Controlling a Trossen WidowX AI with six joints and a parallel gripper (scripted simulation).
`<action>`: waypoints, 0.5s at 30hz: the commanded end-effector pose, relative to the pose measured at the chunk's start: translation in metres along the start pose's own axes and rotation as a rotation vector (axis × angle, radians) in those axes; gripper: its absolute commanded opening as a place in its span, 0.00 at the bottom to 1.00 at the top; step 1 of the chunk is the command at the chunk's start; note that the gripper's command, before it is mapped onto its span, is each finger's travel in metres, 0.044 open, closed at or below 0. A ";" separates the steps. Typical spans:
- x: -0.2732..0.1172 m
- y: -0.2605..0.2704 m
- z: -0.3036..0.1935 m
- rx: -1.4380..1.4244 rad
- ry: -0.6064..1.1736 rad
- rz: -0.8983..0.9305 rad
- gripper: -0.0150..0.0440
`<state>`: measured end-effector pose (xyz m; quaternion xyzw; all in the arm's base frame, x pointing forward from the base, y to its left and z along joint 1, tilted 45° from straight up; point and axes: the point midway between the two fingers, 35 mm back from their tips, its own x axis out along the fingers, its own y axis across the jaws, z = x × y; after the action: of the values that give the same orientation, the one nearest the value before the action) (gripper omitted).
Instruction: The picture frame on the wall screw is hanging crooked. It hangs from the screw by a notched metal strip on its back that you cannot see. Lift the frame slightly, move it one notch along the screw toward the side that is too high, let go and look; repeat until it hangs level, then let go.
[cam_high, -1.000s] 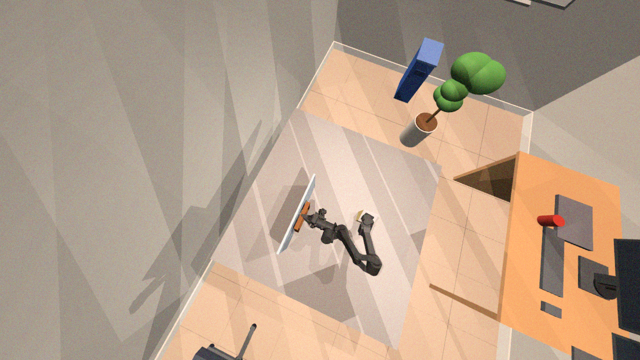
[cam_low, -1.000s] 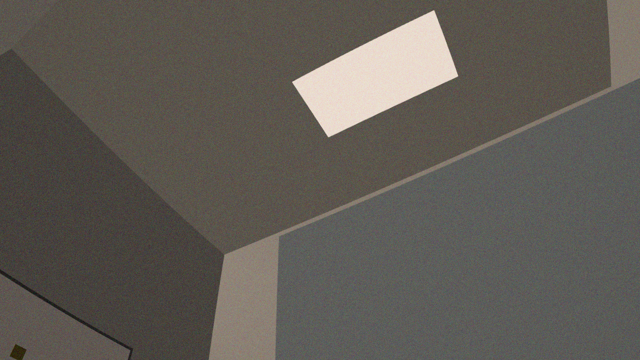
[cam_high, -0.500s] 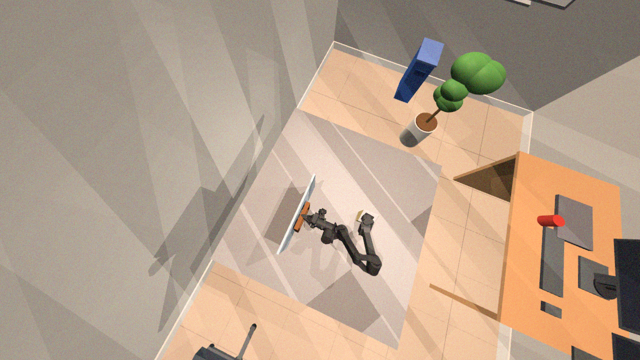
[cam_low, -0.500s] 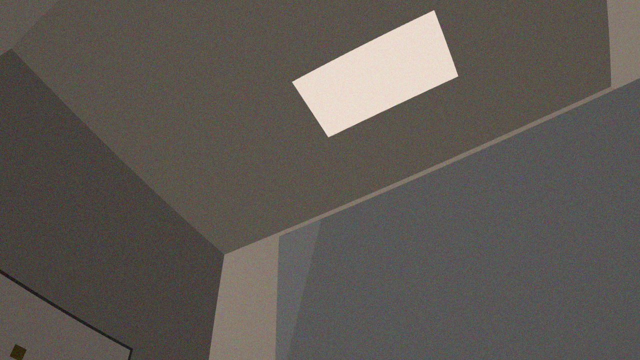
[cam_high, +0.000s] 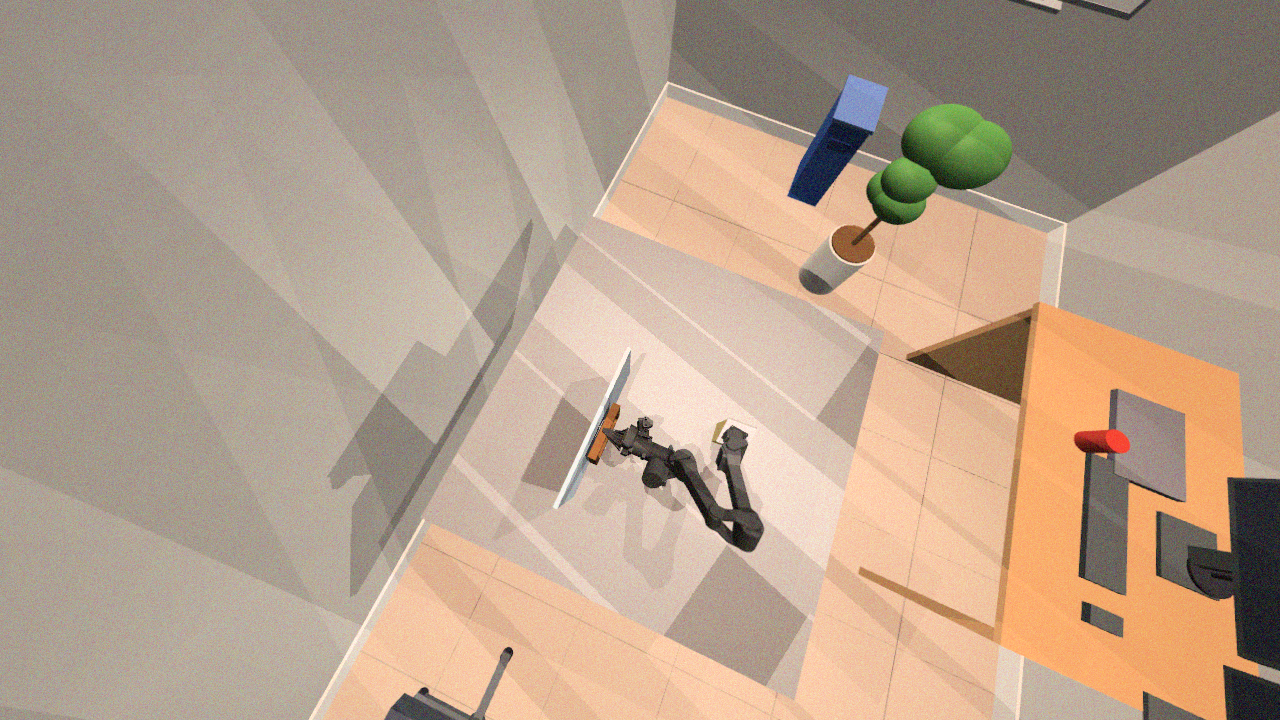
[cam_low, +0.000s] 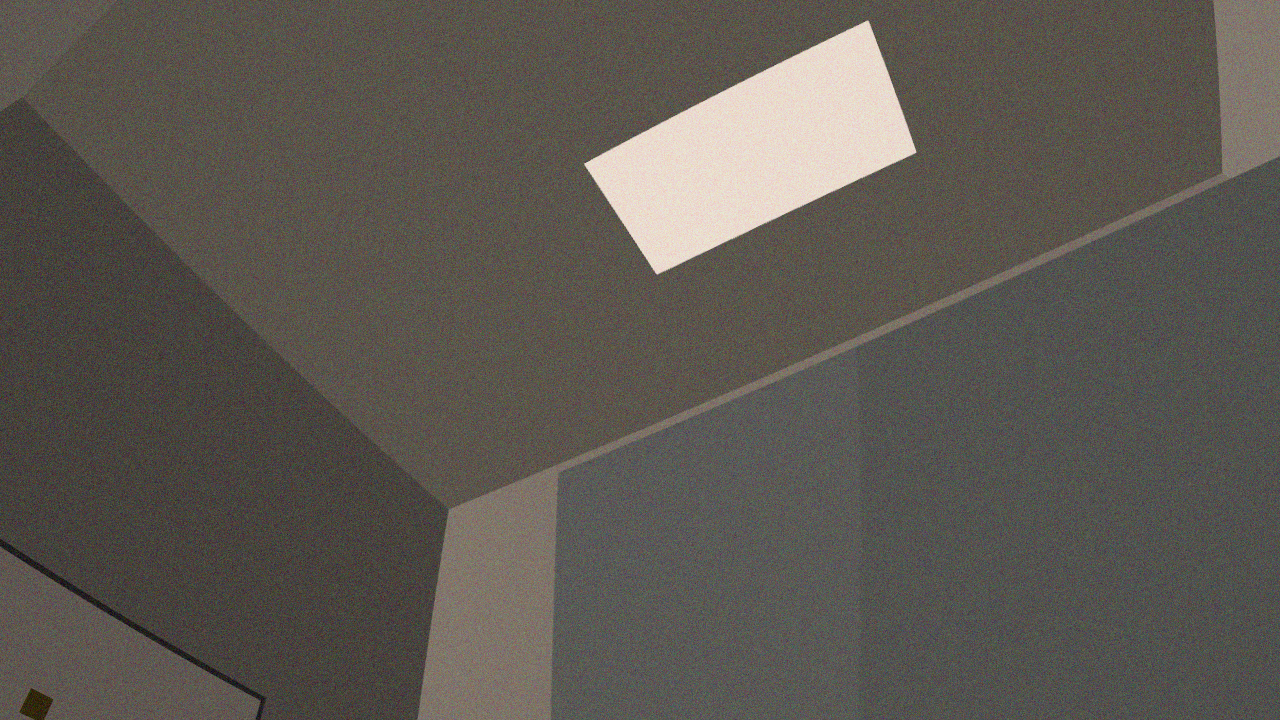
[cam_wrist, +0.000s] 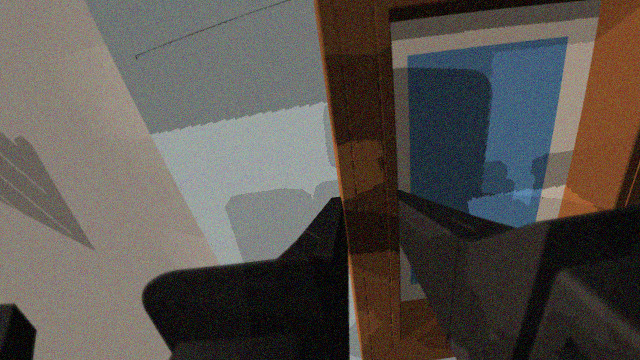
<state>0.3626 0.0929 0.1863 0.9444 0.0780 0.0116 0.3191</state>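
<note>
The picture frame (cam_high: 611, 418) (cam_wrist: 360, 100) has an orange-brown wooden border, a pale mat and a blue picture. It is in front of the pale upright wall panel (cam_high: 572, 478) (cam_wrist: 270, 155). My gripper (cam_high: 606, 433) (cam_wrist: 370, 196) is shut on one side bar of the frame, with one finger on the outer side and the other over the picture side. The screw and the notched strip are hidden behind the frame. I cannot tell from these views whether the frame is level. The exterior view shows neither frame nor gripper.
The panel extends past the frame on both sides. Behind my arm (cam_high: 702, 492) stands a desk (cam_high: 1056, 376) with a red cylinder (cam_high: 1100, 441) and a keyboard (cam_high: 1103, 528). A potted plant (cam_high: 957, 147) and a blue cabinet (cam_high: 863, 102) stand farther off.
</note>
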 end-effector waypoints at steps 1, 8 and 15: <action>0.000 0.002 -0.001 -0.001 0.001 0.006 0.25; 0.000 0.004 -0.001 -0.002 0.002 0.010 0.25; 0.000 0.003 -0.002 -0.002 0.002 0.011 0.25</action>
<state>0.3627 0.0930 0.1872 0.9444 0.0784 0.0117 0.3191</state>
